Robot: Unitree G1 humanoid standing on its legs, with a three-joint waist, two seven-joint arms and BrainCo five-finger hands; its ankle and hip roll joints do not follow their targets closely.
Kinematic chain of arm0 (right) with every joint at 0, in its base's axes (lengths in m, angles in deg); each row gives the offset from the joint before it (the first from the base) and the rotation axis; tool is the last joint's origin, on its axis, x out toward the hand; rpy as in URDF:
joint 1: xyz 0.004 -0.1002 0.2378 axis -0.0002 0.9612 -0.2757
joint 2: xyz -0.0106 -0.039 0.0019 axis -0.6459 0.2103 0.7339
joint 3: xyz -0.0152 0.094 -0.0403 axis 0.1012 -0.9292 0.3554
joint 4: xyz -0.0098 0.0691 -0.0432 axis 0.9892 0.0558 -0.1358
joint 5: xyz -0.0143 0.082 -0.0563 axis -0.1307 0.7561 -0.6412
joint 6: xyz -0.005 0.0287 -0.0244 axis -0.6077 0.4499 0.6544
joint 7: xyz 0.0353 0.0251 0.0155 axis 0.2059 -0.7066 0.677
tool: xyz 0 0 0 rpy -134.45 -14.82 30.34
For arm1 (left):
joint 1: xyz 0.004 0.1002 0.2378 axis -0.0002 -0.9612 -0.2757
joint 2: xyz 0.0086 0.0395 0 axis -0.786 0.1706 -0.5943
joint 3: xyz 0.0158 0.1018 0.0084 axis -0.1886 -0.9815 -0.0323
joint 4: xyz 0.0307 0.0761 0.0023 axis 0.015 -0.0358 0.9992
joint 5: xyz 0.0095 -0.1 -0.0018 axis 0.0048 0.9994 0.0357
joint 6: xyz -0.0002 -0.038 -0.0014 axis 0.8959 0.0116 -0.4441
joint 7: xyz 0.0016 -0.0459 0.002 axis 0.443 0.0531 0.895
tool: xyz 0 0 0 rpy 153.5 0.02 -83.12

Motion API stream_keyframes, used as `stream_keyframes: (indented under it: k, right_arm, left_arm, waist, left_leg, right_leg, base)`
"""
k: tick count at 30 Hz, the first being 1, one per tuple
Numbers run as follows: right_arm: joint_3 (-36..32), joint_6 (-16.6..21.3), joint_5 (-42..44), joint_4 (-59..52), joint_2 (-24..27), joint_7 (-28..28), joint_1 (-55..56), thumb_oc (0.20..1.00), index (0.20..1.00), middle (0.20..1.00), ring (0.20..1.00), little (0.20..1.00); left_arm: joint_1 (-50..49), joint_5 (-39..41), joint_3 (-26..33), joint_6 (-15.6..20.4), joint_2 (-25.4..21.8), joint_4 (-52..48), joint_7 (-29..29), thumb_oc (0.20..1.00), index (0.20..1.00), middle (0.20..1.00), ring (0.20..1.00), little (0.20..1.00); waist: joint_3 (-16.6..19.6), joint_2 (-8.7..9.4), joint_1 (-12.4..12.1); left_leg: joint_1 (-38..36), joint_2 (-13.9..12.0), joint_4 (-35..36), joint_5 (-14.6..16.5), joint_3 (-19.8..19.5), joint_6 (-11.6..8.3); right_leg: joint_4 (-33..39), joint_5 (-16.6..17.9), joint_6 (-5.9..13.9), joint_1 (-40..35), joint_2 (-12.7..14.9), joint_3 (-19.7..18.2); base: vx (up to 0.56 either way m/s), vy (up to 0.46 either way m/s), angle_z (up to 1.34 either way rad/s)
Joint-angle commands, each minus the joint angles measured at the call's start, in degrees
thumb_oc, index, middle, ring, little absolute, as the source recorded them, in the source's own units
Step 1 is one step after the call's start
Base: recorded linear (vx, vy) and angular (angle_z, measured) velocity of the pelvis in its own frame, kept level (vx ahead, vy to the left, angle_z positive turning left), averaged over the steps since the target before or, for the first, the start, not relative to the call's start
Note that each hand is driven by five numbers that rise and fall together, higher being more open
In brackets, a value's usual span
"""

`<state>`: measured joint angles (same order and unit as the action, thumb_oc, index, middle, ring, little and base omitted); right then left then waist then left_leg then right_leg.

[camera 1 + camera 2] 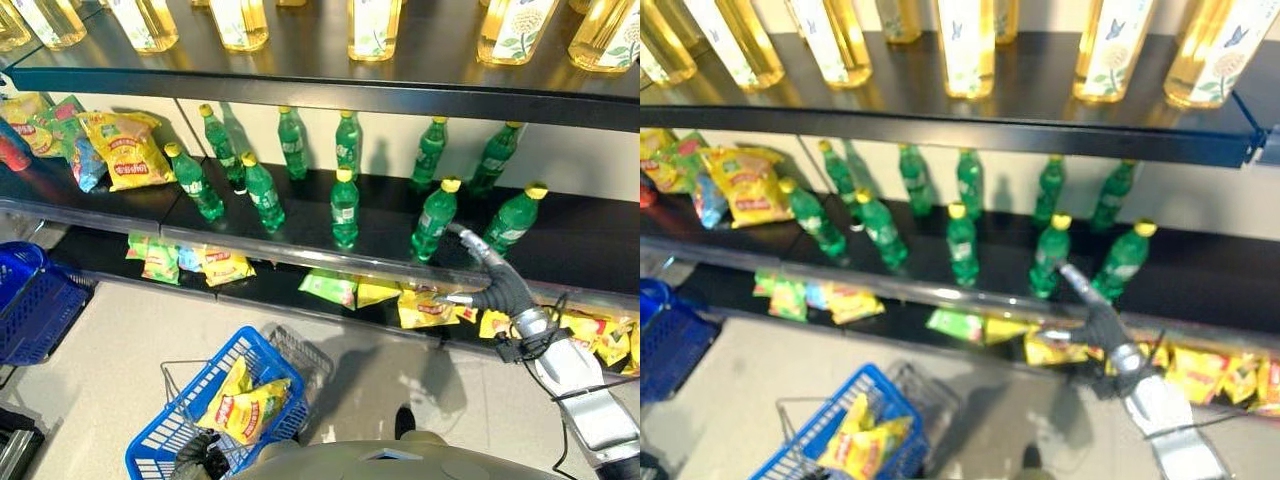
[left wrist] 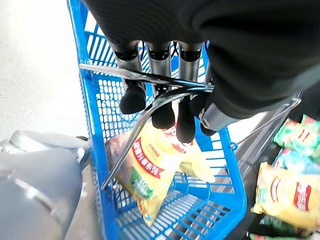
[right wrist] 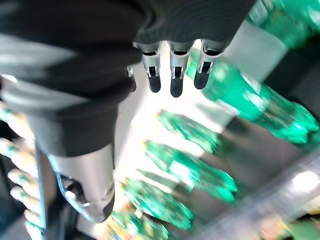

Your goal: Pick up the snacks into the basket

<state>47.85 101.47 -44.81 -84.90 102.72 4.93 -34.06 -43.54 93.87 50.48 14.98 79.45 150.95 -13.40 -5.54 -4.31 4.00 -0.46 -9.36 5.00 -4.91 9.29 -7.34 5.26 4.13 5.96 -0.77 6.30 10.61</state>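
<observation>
L hand (image 2: 165, 95) had fingers curled round the wire handle (image 2: 150, 80) to carry the basket (image 1: 180, 425) w/ snack bags (image 1: 245, 405) inside, while R hand (image 1: 495, 280), fingers straight and empty, was at the middle shelf's front edge by the green bottles.

Blue mesh basket (image 1: 180, 425), yellow-and-red snack packets (image 1: 245, 405), green yellow-capped bottles (image 1: 344, 208).

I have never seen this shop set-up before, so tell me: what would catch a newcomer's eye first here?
Probably the green bottles standing in rows on the middle shelf, with the right hand raised open at that shelf's front edge. Next, the blue basket below, already holding yellow snack bags, its wire handle gripped by the left hand. More snack bags lie on the bottom shelf.
</observation>
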Motion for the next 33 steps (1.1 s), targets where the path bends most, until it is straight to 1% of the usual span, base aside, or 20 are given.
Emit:
stream_keyframes:
  k: [1, 2, 4, 5, 7, 14, 15, 17, 18, 19, 21, 22, 24, 25, 26, 28, 29, 30, 32, 33]
  right_arm:
    - [-3.7, 4.2, 5.8, -5.8, -2.9, 0.3, -0.1, 1.000, 1.000, 1.000, 1.000, 1.000]
    - [-5.3, 4.7, 7.1, -8.0, -3.1, -0.2, 1.4, 1.000, 1.000, 1.000, 1.000, 1.000]
    - [-6.2, 4.9, 7.3, -9.1, -3.1, -0.4, 2.2, 1.000, 1.000, 1.000, 1.000, 1.000]
    - [-7.9, 5.2, 7.3, -10.5, -3.5, -0.1, 3.3, 1.000, 1.000, 1.000, 1.000, 1.000]
    - [-9.0, 5.5, 7.6, -12.0, -4.5, 0.3, 4.0, 1.000, 1.000, 1.000, 1.000, 1.000]
    - [-11.7, 5.8, 5.5, -13.9, -6.9, 4.3, 4.2, 1.000, 1.000, 1.000, 1.000, 1.000]
    - [-12.3, 5.8, 4.5, -13.6, -7.3, 5.6, 4.3, 1.000, 1.000, 1.000, 1.000, 1.000]
    - [-12.8, 5.5, 0.9, -11.9, -9.1, 10.2, 3.6, 1.000, 1.000, 1.000, 1.000, 1.000]
    - [-12.8, 5.3, 0.0, -11.5, -9.6, 11.6, 3.5, 1.000, 1.000, 1.000, 1.000, 1.000]
    - [-12.8, 5.3, -0.1, -11.4, -9.7, 11.7, 3.5, 1.000, 1.000, 1.000, 1.000, 1.000]
    - [-12.7, 4.9, -2.7, -9.8, -10.3, 15.2, 2.2, 1.000, 1.000, 1.000, 1.000, 1.000]
    - [-12.1, 4.7, -3.4, -7.9, -11.7, 18.4, 0.6, 1.000, 1.000, 1.000, 1.000, 1.000]
    - [-11.2, 3.8, -4.9, -5.6, -11.9, 21.5, -1.3, 1.000, 1.000, 1.000, 1.000, 1.000]
    - [-11.2, 3.9, -5.0, -5.4, -11.9, 21.6, -1.4, 1.000, 1.000, 1.000, 1.000, 1.000]
    - [-10.5, 3.8, -5.2, -3.9, -12.1, 23.9, -3.5, 1.000, 1.000, 1.000, 1.000, 1.000]
    - [-10.0, 3.4, -5.5, -2.7, -12.1, 25.2, -4.9, 1.000, 1.000, 1.000, 1.000, 1.000]
    - [-9.6, 2.8, -6.1, -1.1, -12.0, 27.6, -7.7, 1.000, 1.000, 1.000, 1.000, 1.000]
    - [-9.5, 2.8, -6.1, -1.0, -11.9, 27.7, -7.8, 1.000, 1.000, 1.000, 1.000, 1.000]
    - [-9.0, 2.7, -5.2, 1.0, -12.5, 30.2, -10.9, 1.000, 1.000, 1.000, 1.000, 1.000]
    - [-9.0, 2.0, -5.6, 3.0, -12.5, 32.7, -13.4, 1.000, 1.000, 1.000, 1.000, 1.000]
  left_arm:
    - [2.0, -2.0, 3.0, 4.0, -4.4, 1.7, -0.4, 0.200, 0.200, 0.200, 0.200, 0.200]
    - [1.5, -2.1, 3.4, 4.0, -4.3, 2.2, 0.0, 0.200, 0.200, 0.200, 0.200, 0.200]
    - [1.3, -2.4, 3.6, 3.9, -4.3, 2.3, 0.1, 0.200, 0.200, 0.200, 0.200, 0.200]
    - [1.1, -2.4, 4.2, 4.0, -4.5, 2.7, 0.3, 0.200, 0.200, 0.200, 0.200, 0.200]
    - [1.1, -2.5, 4.5, 4.1, -4.6, 2.9, 0.1, 0.200, 0.200, 0.200, 0.200, 0.200]
    - [1.0, -2.7, 4.5, 4.3, -4.6, 2.6, -0.8, 0.200, 0.200, 0.200, 0.200, 0.200]
    - [1.1, -2.7, 4.4, 4.3, -4.6, 2.4, -1.0, 0.200, 0.200, 0.200, 0.200, 0.200]
    - [1.3, -2.9, 3.8, 4.4, -4.2, 1.8, -2.1, 0.200, 0.200, 0.200, 0.200, 0.200]
    - [1.3, -2.8, 3.5, 4.4, -4.1, 1.2, -2.5, 0.200, 0.200, 0.200, 0.200, 0.200]
    - [1.3, -2.8, 3.5, 4.4, -4.1, 1.2, -2.6, 0.200, 0.200, 0.200, 0.200, 0.200]
    - [1.6, -3.0, 2.7, 4.3, -4.0, 0.5, -3.4, 0.200, 0.200, 0.200, 0.200, 0.200]
    - [2.3, -2.9, 1.9, 4.4, -4.0, -0.4, -4.7, 0.200, 0.200, 0.200, 0.200, 0.200]
    - [3.0, -3.1, 0.7, 4.4, -4.0, -1.0, -5.7, 0.200, 0.200, 0.200, 0.200, 0.200]
    - [3.1, -3.1, 0.7, 4.3, -4.0, -1.1, -5.8, 0.200, 0.200, 0.200, 0.200, 0.200]
    - [3.8, -2.8, -0.2, 4.5, -3.9, -1.8, -6.5, 0.200, 0.200, 0.200, 0.200, 0.200]
    - [4.2, -2.7, -0.7, 4.6, -3.8, -2.1, -6.9, 0.200, 0.200, 0.200, 0.200, 0.200]
    - [4.7, -2.5, -1.6, 4.5, -3.9, -3.0, -7.5, 0.200, 0.200, 0.200, 0.200, 0.200]
    - [4.8, -2.4, -1.6, 4.5, -3.9, -3.0, -7.5, 0.200, 0.200, 0.200, 0.200, 0.200]
    - [5.1, -2.0, -2.5, 4.8, -4.0, -3.7, -8.2, 0.200, 0.200, 0.200, 0.200, 0.200]
    - [5.3, -2.0, -3.2, 4.9, -4.1, -4.4, -8.8, 0.200, 0.200, 0.200, 0.200, 0.200]
  waist:
    - [0.6, 4.02, 0.7]
    - [1.1, 3.97, 1.1]
    - [1.4, 3.90, 1.3]
    - [1.9, 3.88, 1.8]
    - [2.4, 3.77, 2.2]
    - [2.8, 3.83, 3.1]
    - [2.7, 3.83, 3.3]
    - [2.2, 3.78, 3.6]
    - [1.9, 3.72, 3.6]
    - [1.9, 3.73, 3.6]
    - [0.9, 3.61, 3.7]
    - [-0.6, 3.36, 3.6]
    - [-1.9, 2.96, 3.5]
    - [-1.8, 2.94, 3.5]
    - [-3.0, 2.43, 3.3]
    - [-3.4, 2.13, 3.2]
    - [-4.7, 1.55, 2.8]
    - [-4.6, 1.53, 2.9]
    - [-5.5, 0.91, 2.4]
    - [-6.1, 0.38, 2.1]
  left_leg:
    - [-1.4, 0.1, -3.3, 2.1, 0.4, 1.71]
    - [-1.7, 0.3, -3.3, 2.2, 0.6, 1.74]
    - [-1.9, 0.4, -3.2, 2.4, 0.8, 1.78]
    - [-2.2, 0.5, -3.1, 2.6, 1.1, 1.81]
    - [-2.3, 0.6, -3.3, 2.8, 1.5, 1.88]
    - [-2.5, 0.8, -4.7, 4.2, 2.7, 2.22]
    - [-2.4, 0.8, -5.2, 4.6, 2.8, 2.29]
    - [-1.9, 0.8, -6.5, 5.3, 3.1, 2.37]
    - [-1.5, 0.8, -7.2, 5.5, 3.0, 2.42]
    - [-1.3, 0.7, -7.4, 5.6, 3.0, 2.43]
    - [-0.2, 0.8, -8.9, 6.1, 2.8, 2.47]
    - [1.4, 0.8, -10.7, 6.5, 2.6, 2.46]
    - [3.0, 0.8, -12.1, 6.8, 2.2, 2.44]
    - [3.2, 0.8, -12.2, 6.9, 2.2, 2.44]
    - [4.7, 0.9, -13.2, 7.0, 1.9, 2.46]
    - [5.8, 0.9, -13.9, 7.1, 1.7, 2.52]
    - [7.4, 1.1, -14.8, 7.2, 1.4, 2.63]
    - [7.6, 1.1, -15.0, 7.3, 1.4, 2.64]
    - [9.2, 1.4, -15.9, 7.3, 1.3, 2.67]
    - [10.4, 1.6, -16.5, 7.5, 1.0, 2.76]
  right_leg:
    - [-4.1, -3.4, 1.12, 0.1, 0.7, -1.3]
    - [-4.1, -3.2, 1.26, 0.1, 0.7, -1.6]
    - [-4.1, -3.1, 1.35, 0.1, 0.8, -1.9]
    - [-4.1, -2.9, 1.50, 0.2, 0.9, -2.2]
    - [-4.2, -2.8, 1.60, 0.4, 0.9, -2.5]
    - [-4.8, -2.7, 1.73, 1.1, 1.1, -4.0]
    - [-5.1, -2.8, 1.73, 1.3, 1.2, -4.3]
    - [-5.6, -3.0, 1.67, 1.9, 1.3, -4.8]
    - [-6.0, -3.1, 1.63, 2.2, 1.4, -4.9]
    - [-6.1, -3.1, 1.63, 2.2, 1.4, -4.9]
    - [-7.0, -3.3, 1.57, 3.1, 1.5, -5.1]
    - [-8.2, -3.4, 1.49, 4.5, 1.7, -5.2]
    - [-9.1, -3.3, 1.53, 5.8, 2.0, -5.2]
    - [-9.2, -3.3, 1.53, 6.0, 2.0, -5.2]
    - [-10.0, -3.2, 1.53, 7.3, 2.2, -5.3]
    - [-10.7, -3.1, 1.57, 8.4, 2.3, -5.4]
    - [-11.8, -3.0, 1.61, 10.0, 2.6, -5.6]
    - [-11.9, -3.1, 1.61, 10.2, 2.6, -5.6]
    - [-12.9, -3.1, 1.64, 11.8, 2.8, -5.6]
    - [-14.0, -3.2, 1.68, 13.4, 3.0, -5.7]
  base:
    - [0.01, 0.027, -0.05]
    - [0.01, 0.027, -0.05]
    - [0.01, 0.032, -0.07]
    - [0.01, 0.044, -0.07]
    - [0.01, 0.031, -0.06]
    - [0.00, 0.019, -0.16]
    - [-0.01, 0.011, -0.16]
    - [-0.03, 0.009, -0.19]
    - [-0.03, 0.001, -0.13]
    - [-0.04, 0.002, -0.03]
    - [-0.09, 0.005, 0.00]
    - [-0.15, 0.011, -0.02]
    - [-0.12, 0.013, -0.06]
    - [-0.11, 0.023, -0.03]
    - [-0.07, 0.018, 0.01]
    - [-0.11, 0.029, -0.01]
    - [-0.12, 0.032, -0.01]
    - [-0.12, 0.030, -0.02]
    - [-0.09, 0.032, 0.01]
    - [-0.10, 0.044, 0.04]
